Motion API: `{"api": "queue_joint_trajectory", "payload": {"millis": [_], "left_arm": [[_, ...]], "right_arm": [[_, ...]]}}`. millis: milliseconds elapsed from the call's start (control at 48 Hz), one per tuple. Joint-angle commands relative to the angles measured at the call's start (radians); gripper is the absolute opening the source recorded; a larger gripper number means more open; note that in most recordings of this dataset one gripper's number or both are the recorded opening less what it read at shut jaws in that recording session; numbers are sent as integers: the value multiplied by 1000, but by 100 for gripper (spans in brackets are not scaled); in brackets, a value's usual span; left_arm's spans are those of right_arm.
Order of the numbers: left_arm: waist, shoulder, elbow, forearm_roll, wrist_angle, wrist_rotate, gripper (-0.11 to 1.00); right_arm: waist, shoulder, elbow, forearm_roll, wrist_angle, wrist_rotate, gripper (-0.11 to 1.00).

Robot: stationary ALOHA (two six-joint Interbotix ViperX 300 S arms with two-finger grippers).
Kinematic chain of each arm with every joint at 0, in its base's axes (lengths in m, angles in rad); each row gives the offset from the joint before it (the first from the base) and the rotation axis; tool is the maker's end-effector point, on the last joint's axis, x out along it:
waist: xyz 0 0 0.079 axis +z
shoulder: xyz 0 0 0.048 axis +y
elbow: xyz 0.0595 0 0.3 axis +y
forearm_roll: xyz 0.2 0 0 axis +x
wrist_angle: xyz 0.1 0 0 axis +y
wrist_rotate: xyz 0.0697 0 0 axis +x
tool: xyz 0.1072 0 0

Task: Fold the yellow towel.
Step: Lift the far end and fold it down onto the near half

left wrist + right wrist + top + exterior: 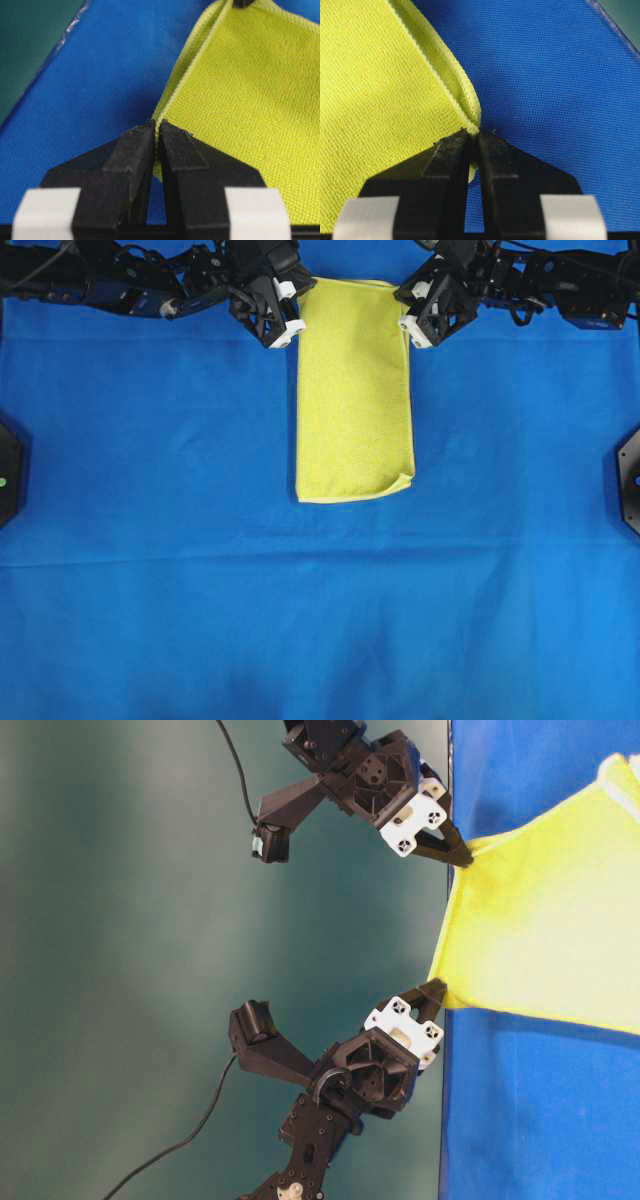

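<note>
The yellow towel lies on the blue cloth as a long narrow rectangle, doubled over, with its near right corner slightly curled. Its far end is raised off the table, as the table-level view of the towel shows. My left gripper is shut on the far left corner, and in the left wrist view the gripper pinches the paler hem of the towel. My right gripper is shut on the far right corner. There the gripper clamps the layered edge of the towel.
The blue table cloth covers the whole table. Black fixtures sit at the left edge and the right edge. Both arms stretch along the far edge, where the table's rim shows close to the grippers.
</note>
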Motion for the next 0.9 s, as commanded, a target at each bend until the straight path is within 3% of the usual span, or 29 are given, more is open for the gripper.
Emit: {"api": "queue_joint_trajectory", "payload": {"millis": [0,104,334,626,876], "left_arm": [[0,-35,-12,2,-2,3,3],[-15,-54,0,3,17,9,3],[-87,-129,44,3,87,92,3],[-224,-242,130,3,147,92,3],[-383,-255,179,3,164,57,3]], "right_arm": [[-3,-51,0,12,2,2,6],[8,-92,29,31,2,2,6],[67,-204,104,57,5,3,6],[210,-345,195,64,23,3,6],[364,-357,210,83,164,5,6]]}}
